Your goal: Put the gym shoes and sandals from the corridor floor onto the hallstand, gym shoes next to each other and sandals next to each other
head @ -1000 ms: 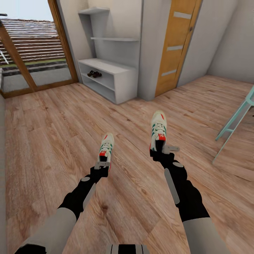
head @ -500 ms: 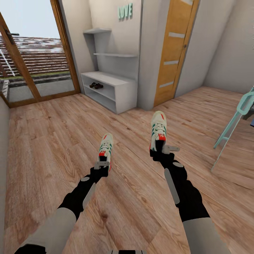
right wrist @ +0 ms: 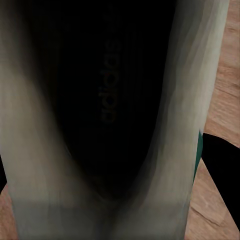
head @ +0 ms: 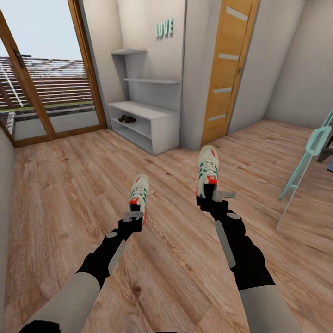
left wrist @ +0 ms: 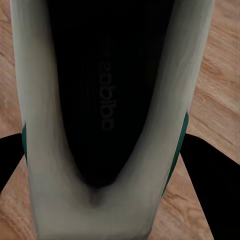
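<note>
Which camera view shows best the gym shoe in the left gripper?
The head view: there the whole left gym shoe shows, held by its heel in the left gripper, toe pointing forward above the floor. The left wrist view shows the same shoe very close, mostly its dark inside and white rim.

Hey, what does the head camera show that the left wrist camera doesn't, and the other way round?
Head view: the white hallstand with the brown sandals on a shelf, an orange door, the glazed doorway, a teal chair frame, and the right gripper shut on the second gym shoe.

Left wrist view: the shoe's dark inside with brand lettering, and the fingers flanking it.

Both: the left gripper shut on the first gym shoe, and the wood floor.
</note>
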